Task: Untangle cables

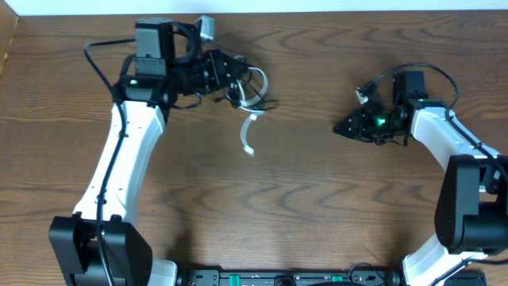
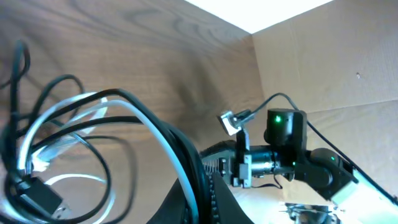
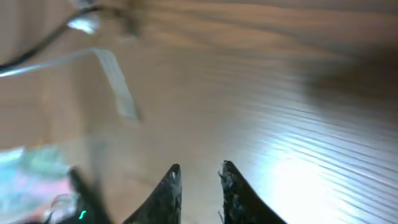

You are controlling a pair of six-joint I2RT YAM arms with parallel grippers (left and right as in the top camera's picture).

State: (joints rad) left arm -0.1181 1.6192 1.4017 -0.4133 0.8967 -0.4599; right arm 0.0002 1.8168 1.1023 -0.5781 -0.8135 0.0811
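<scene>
Left hand (image 1: 236, 83) clamped shut on the cables (image 1: 255, 86), black and white loops bunched at its tips, one white end (image 1: 249, 133) drooping just beyond; right hand (image 3: 199, 169) well apart over the bench (image 1: 262, 206), jaws slightly parted, empty

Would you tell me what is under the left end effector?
Black and white cables bunch under the left end effector, one white cable hanging above the table. The gripped stretch is covered by it.
</scene>
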